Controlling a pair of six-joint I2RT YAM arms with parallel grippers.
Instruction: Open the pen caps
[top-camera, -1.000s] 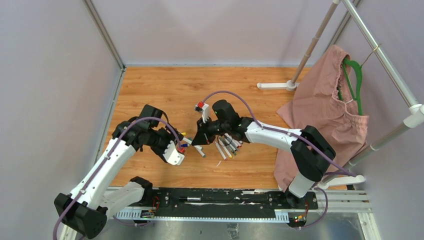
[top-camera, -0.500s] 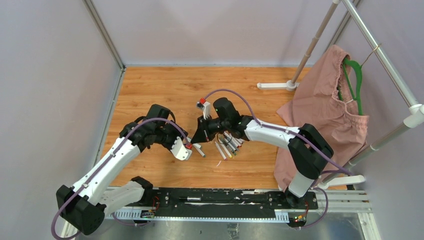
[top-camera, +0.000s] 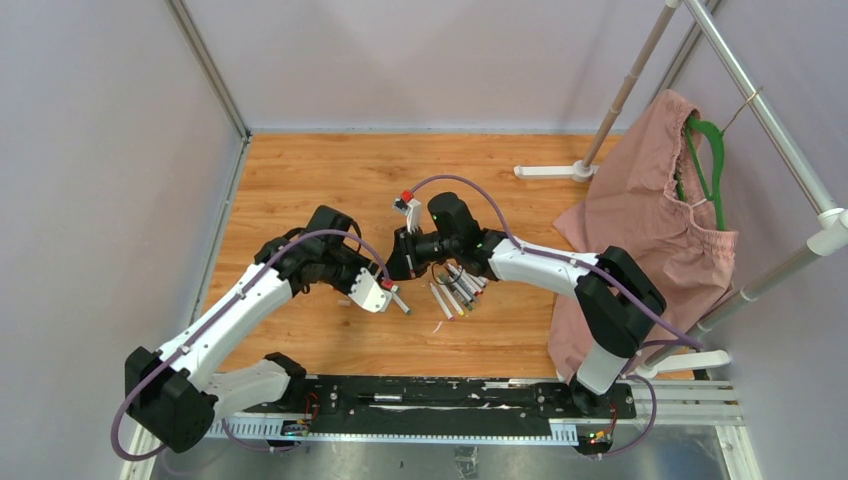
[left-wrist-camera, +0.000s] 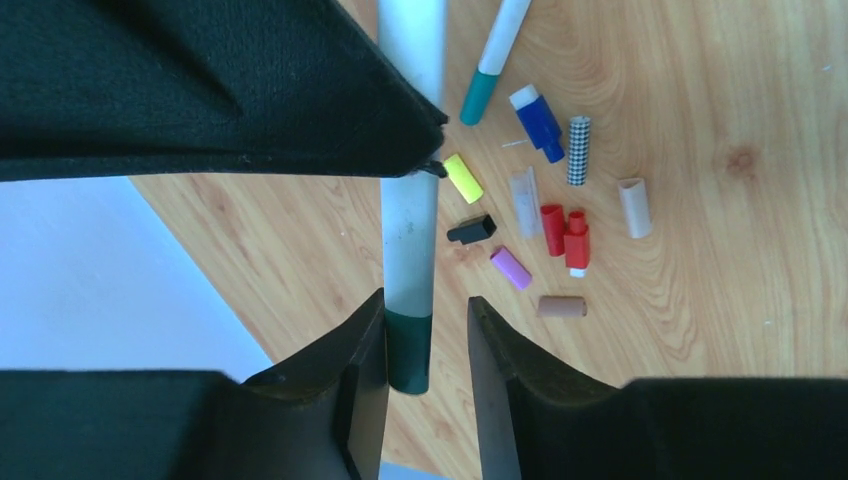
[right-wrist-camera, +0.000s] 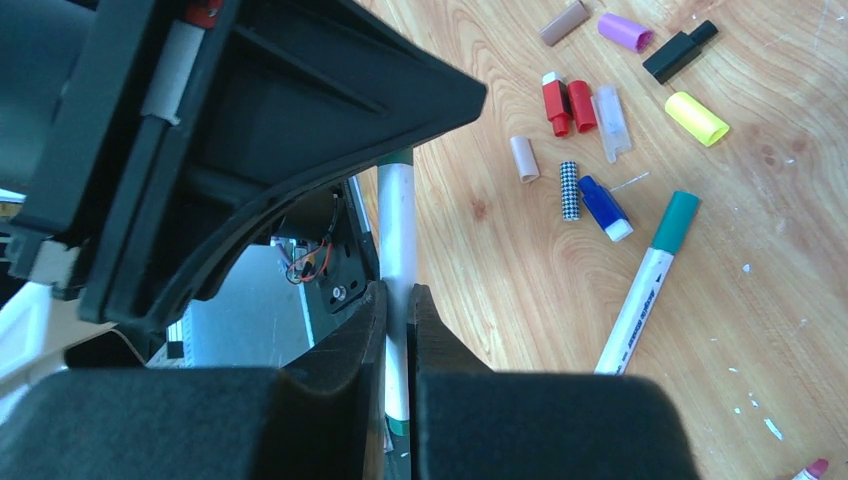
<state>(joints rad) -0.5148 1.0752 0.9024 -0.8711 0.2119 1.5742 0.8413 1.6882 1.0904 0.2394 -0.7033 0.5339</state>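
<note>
My right gripper (right-wrist-camera: 399, 292) is shut on a white pen barrel (right-wrist-camera: 397, 220) and holds it above the table. The barrel's dark green pen cap (left-wrist-camera: 410, 350) sits between the jaws of my left gripper (left-wrist-camera: 427, 305). One finger touches the cap and a small gap shows at the other, so the jaws stand apart. In the top view both grippers meet at mid-table, left (top-camera: 390, 287) against right (top-camera: 400, 263). Loose pen caps lie on the wood: yellow (left-wrist-camera: 463, 178), black (left-wrist-camera: 471, 230), purple (left-wrist-camera: 510, 268), red (left-wrist-camera: 552, 229) and blue (left-wrist-camera: 538, 122).
A teal-capped pen (right-wrist-camera: 645, 290) lies on the wood beside the loose caps. Several more pens (top-camera: 455, 292) lie just right of the grippers. A pink garment (top-camera: 650, 220) hangs on a rack at the right, with the rack's foot (top-camera: 550, 172) at the back.
My left arm has swung right to the held pen, and its jaws have narrowed around the green cap. The right gripper has kept its hold and shifted slightly.
</note>
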